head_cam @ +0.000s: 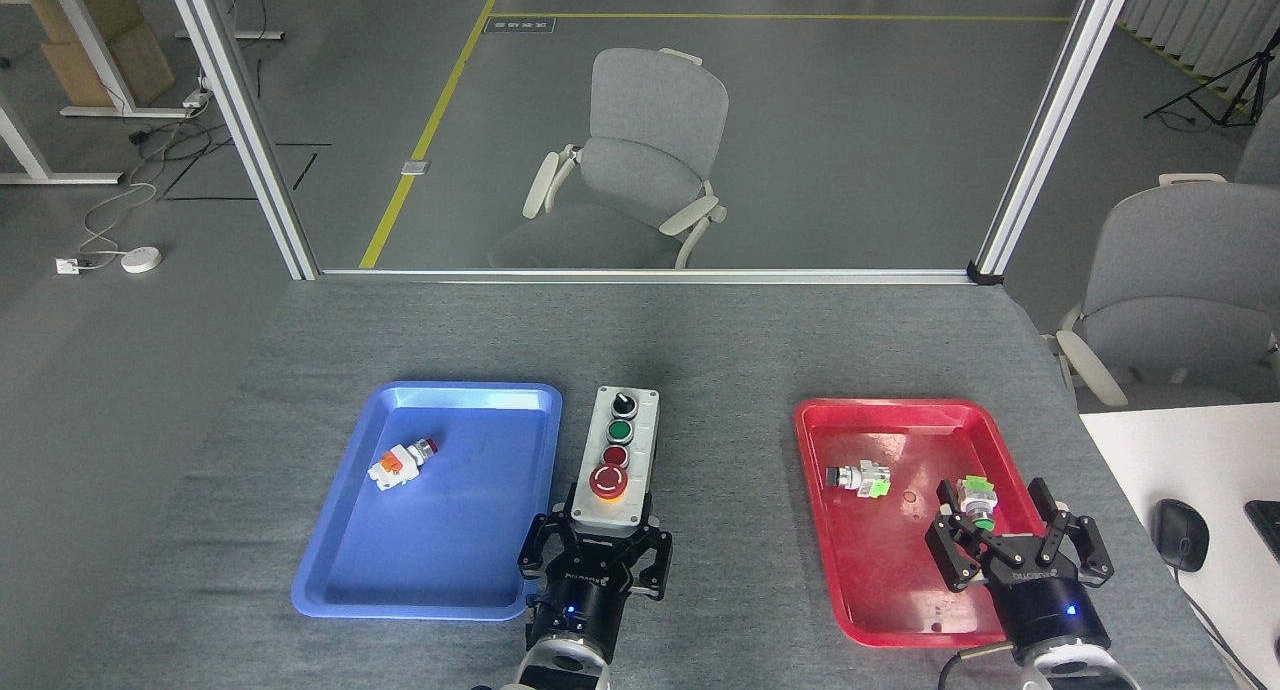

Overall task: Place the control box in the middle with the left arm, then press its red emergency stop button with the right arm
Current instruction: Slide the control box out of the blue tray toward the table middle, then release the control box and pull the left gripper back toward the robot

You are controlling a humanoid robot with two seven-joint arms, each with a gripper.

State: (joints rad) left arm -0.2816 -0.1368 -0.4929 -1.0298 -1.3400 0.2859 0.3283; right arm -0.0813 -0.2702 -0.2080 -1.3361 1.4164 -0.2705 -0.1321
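Black jaws of the left gripper [596, 538] are clamped on the near short end of the control box [619, 457], one finger on each long side. The box runs lengthwise straight away from that gripper: its long axis points toward the far table edge, with the red emergency stop button [608, 482] closest to the fingers, then the small dark-red button [614, 456], the green button [620, 431] and the black knob [624, 404] farthest out. The box sits just beside the blue tray [345, 570], off its right rim, over the grey speckled cloth [720, 530]; whether its base touches the cloth or hangs a little above it I cannot tell. Measured against the blue tray, the box is clear of it but close, while the red tray [870, 610] lies well apart to the right, so my guess is that a little more rightward travel is needed to reach the true middle.

For the press, what matters is that the stop button lies to the left of the right gripper [1018, 550] and slightly farther out. That gripper hovers over the near right part of the red tray with its fingers spread wide, holding nothing; a loose green-tipped push-button part [976, 502] lies between its fingertips, and a second one [860, 479] lies nearer the blue tray's side. An orange-and-white push-button part [399, 461] remains inside the blue tray.
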